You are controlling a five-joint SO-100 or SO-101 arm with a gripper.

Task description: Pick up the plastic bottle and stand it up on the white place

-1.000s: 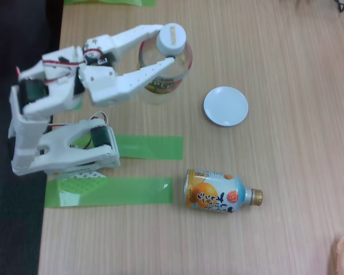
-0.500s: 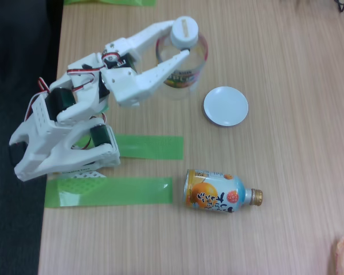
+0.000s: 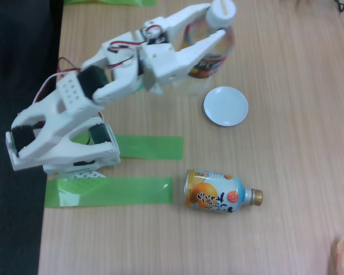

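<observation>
Fixed view: white two-finger gripper (image 3: 215, 23) is clamped on the clear ribbed plastic bottle (image 3: 209, 60) just below its white cap (image 3: 222, 10), one finger either side of the neck. Bottle is held upright, cap toward the camera, red-yellow-orange label showing between the fingers. It sits up-left of the small flat round white disc (image 3: 225, 106), near it. A short light-blue-and-orange fruit-picture bottle-can (image 3: 218, 193) with gold cap lies on its side lower on the pale wood-grain table (image 3: 286, 172). Two green tape strips (image 3: 112, 190) lie beside the arm's base.
</observation>
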